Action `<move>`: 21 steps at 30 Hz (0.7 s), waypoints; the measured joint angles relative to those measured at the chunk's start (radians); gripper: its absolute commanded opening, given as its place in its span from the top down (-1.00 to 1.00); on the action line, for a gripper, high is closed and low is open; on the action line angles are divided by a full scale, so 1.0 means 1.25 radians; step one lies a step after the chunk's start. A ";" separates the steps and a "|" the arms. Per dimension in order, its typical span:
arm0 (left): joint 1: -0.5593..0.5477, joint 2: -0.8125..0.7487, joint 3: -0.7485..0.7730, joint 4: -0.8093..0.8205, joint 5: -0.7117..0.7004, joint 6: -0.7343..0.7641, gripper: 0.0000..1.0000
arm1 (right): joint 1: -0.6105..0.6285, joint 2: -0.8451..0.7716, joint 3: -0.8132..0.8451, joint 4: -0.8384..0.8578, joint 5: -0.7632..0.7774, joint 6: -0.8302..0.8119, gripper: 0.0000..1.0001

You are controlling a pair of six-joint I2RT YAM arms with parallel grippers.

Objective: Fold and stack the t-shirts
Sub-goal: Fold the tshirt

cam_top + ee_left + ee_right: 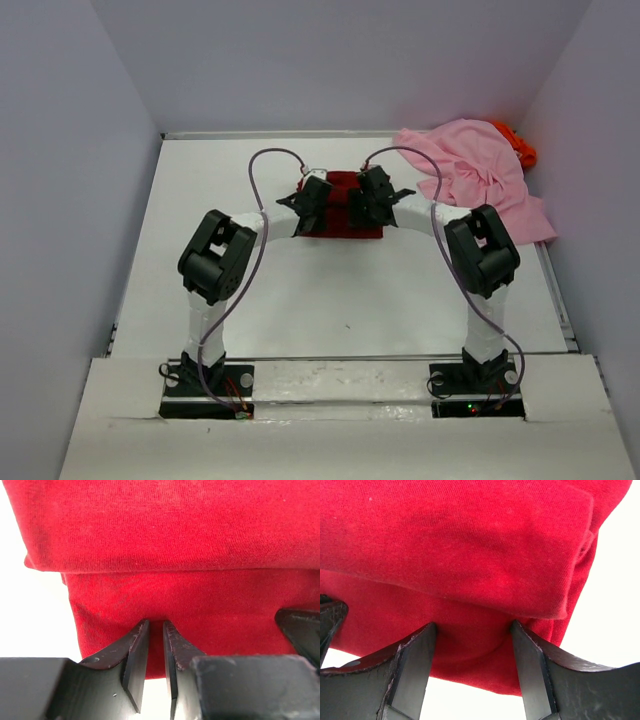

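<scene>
1. Shows dark red t-shirt (345, 225) folded small, mid-worktop (300, 300).
2. Shows left hand (156, 624) on its near edge, nearly clenched; cannot tell whether cloth is pinched.
3. Shows right hand (472, 625) released, spread wide astride the same edge.
4. Shows pink t-shirt (470, 175) heaped far right, orange t-shirt (520, 145) behind, both unfolded.
5. Looks like finishing the first fold; next calls for letting go and fetching the pink.

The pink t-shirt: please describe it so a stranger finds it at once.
On the white table, look at the far right corner. The pink t-shirt lies crumpled there, partly covering an orange t-shirt behind it. It is the palest and most spread out, unlike the dark red t-shirt folded at the centre.
</scene>
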 measured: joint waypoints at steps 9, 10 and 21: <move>-0.073 -0.151 -0.192 -0.009 0.002 -0.057 0.38 | 0.068 -0.166 -0.226 0.024 0.010 0.028 -0.34; -0.082 -0.165 -0.207 -0.016 0.002 -0.065 0.38 | 0.078 -0.183 -0.245 0.021 0.011 0.030 -0.35; -0.178 -0.226 -0.262 -0.075 -0.023 -0.115 0.43 | 0.155 -0.250 -0.291 -0.056 0.052 0.064 -0.36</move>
